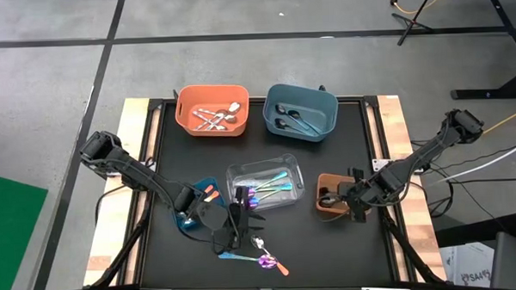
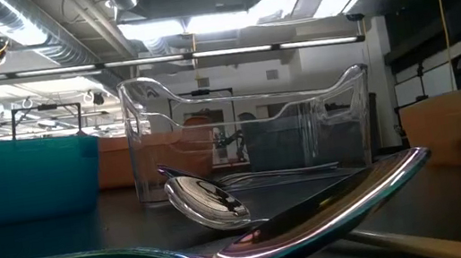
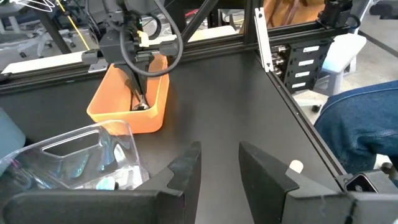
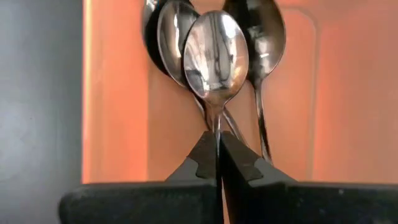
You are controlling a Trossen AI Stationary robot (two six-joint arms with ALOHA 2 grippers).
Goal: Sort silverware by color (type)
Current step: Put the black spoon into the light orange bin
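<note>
Black mat [image 1: 330,246] on a wood-edged table, grey floor all round, and ducts and strip lights across the ceiling in the low view.

My left gripper [image 1: 229,232] sits low at about 6 o'clock on the mat, arm reaching in from 9 o'clock; in its wrist view the two fingers [image 3: 186,171] stand parted with only bare mat between them, gripping nothing.

My right gripper [image 1: 344,196] comes in from 3 o'clock and hangs over the small brown bin [image 1: 328,204]. Its jaws are pinched tight on the neck of a plain silver spoon [image 4: 214,56], bowl pointing away from the wrist, over more silver spoons [image 4: 258,37] lying in that bin.

Room to move: open mat at 4 to 5 o'clock and along the left side. Near the front edge, an iridescent spoon [image 2: 315,216] and an orange-handled silver spoon [image 2: 207,201] lie loose, just by my left gripper.

Bins: orange bin [image 1: 211,110] at 11 o'clock holds silver pieces; blue bin [image 1: 301,112] at 1 o'clock holds dark spoons [image 1: 292,120]; clear bin [image 1: 264,183] at centre holds iridescent pieces [image 1: 272,186]. A teal bin [image 1: 201,188] sits mostly under my left arm; contents hidden.
</note>
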